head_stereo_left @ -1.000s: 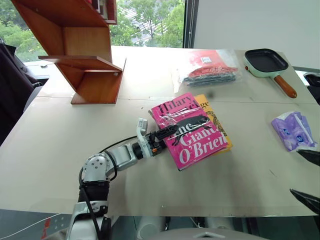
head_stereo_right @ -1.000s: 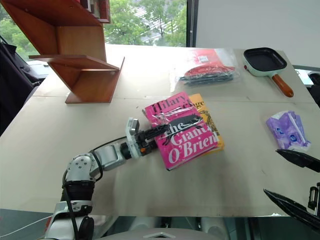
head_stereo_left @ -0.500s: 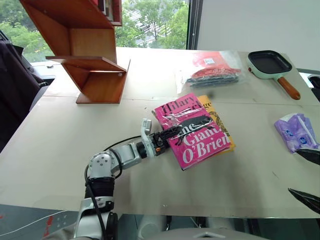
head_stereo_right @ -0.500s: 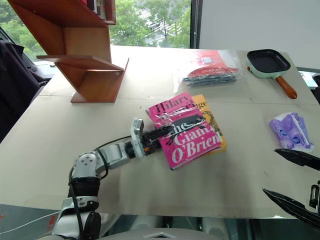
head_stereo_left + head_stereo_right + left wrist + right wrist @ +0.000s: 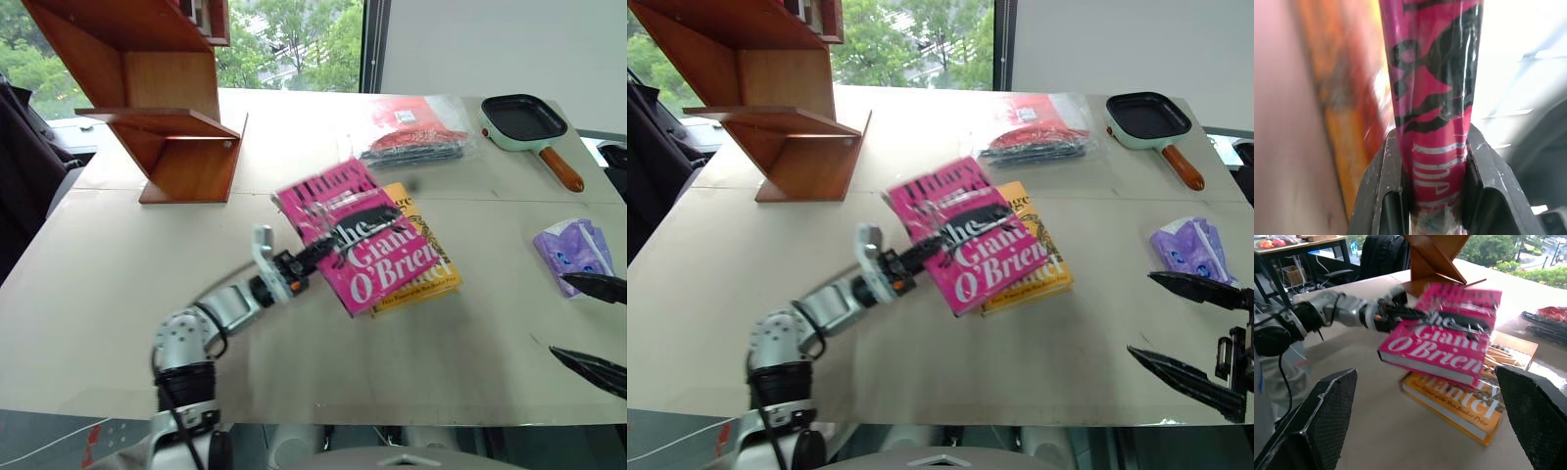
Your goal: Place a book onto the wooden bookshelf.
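The book (image 5: 364,247), bright pink in glossy wrap, hangs tilted just above a yellow book (image 5: 423,282) at the table's middle. My left gripper (image 5: 333,245) is shut on it, one black finger across the cover and one beneath. In the left wrist view the book (image 5: 1432,73) sits edge-on between both fingers (image 5: 1382,196). The wooden bookshelf (image 5: 167,108) stands at the table's far left, well apart from the book. My right gripper (image 5: 1190,328) is open at the table's right edge with nothing in it; the right wrist view looks across at the book (image 5: 1444,340).
A clear bag of red and black items (image 5: 416,137) lies at the back middle. A mint frying pan with a wooden handle (image 5: 524,122) sits at the back right. A purple packet (image 5: 573,255) lies at the right edge, close to my right gripper.
The left gripper has closed on the pink book and raised it off the yellow book, shifting it left and turning it. The right gripper has edged a little further into view.
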Motion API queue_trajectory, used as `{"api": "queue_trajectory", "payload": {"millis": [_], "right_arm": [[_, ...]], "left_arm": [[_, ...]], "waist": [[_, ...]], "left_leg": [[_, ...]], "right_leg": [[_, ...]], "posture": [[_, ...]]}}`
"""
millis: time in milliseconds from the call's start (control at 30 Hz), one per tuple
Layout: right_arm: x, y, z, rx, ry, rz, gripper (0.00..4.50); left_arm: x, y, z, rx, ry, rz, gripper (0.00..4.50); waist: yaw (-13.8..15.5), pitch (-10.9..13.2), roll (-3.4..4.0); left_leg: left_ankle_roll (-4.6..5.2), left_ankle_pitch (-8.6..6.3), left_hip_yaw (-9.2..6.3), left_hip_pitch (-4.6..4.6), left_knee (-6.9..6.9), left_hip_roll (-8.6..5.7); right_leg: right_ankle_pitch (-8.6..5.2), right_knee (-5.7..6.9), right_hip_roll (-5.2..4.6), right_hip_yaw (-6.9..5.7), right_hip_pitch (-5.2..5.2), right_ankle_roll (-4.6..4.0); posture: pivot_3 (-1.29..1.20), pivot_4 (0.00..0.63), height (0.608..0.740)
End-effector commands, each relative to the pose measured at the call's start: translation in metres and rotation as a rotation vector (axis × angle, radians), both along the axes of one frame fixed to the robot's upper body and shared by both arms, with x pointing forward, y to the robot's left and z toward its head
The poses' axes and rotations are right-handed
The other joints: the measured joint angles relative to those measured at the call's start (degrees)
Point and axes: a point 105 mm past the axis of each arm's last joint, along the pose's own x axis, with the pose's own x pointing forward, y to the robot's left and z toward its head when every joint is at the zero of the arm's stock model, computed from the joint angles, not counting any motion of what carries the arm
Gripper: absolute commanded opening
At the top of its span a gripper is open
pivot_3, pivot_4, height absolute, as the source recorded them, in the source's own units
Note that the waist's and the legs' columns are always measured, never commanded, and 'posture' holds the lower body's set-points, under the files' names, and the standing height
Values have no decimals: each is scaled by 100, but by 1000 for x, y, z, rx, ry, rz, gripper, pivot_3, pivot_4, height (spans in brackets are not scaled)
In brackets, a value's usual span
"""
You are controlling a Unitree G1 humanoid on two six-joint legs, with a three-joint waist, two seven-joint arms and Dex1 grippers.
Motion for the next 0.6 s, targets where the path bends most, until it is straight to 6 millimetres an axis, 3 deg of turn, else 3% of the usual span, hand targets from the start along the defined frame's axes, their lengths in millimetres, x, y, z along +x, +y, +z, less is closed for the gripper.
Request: {"api": "queue_trajectory", "payload": {"millis": [33, 100, 133, 267, 400, 467, 533, 600], "right_arm": [[21, -4, 1, -9, -21, -14, 4500], [30, -4, -1, -23, -24, 1, 4500], [34, -4, -1, -25, -26, 7, 4500], [52, -4, -1, -55, -16, 36, 4500], [62, -12, -1, -39, -15, 76, 4500], [67, -15, -3, -47, -28, 82, 4500], [75, -17, -4, -39, -39, 99, 4500], [80, -17, -5, -35, -45, 117, 4500]], "left_arm": [[-14, 2, 102, 5, -447, -20, 635], [-11, 5, 131, 33, -549, 29, 635], [-11, 4, 139, 134, -616, 40, 635], [-10, 3, 151, 756, -914, 79, 635], [-12, 5, 164, 1177, -1226, 81, 635], [-9, 9, 175, 1296, -1334, 142, 635], [-10, 22, 205, 1393, -1467, 308, 635], [-11, 31, 216, 1528, -1566, 379, 635]], "waist": [[13, 3, 2], [75, 6, 4], [77, 5, 4], [13, 11, 12], [-43, 30, 28], [-35, 34, 32], [-38, 47, 26], [-63, 60, 22]], "left_leg": [[0, 0, 0, -12, 5, -1], [1, 0, -6, -25, 20, -4], [2, 1, -15, -33, 24, -6], [0, 2, -15, -31, 7, -8], [-2, 2, -9, -35, -5, -8], [-2, 2, -12, -40, -6, -6], [-2, 2, -10, -42, -6, -6], [-2, 2, -12, -41, -3, -5]], "right_leg": [[0, -2, -1, -2, -7, 0], [1, -5, -4, -14, -8, 1], [1, -11, -4, -24, -7, 2], [11, -31, 17, -24, -5, 21], [13, -61, 53, -19, -6, 26], [12, -68, 55, -24, -6, 27], [11, -68, 54, -23, -6, 30], [13, -63, 55, -24, -6, 32]], "posture": [[0, 150, 740], [0, 150, 740], [0, 150, 740], [0, 150, 740], [0, 150, 740], [0, 150, 740], [0, 150, 740], [0, 150, 740]]}}
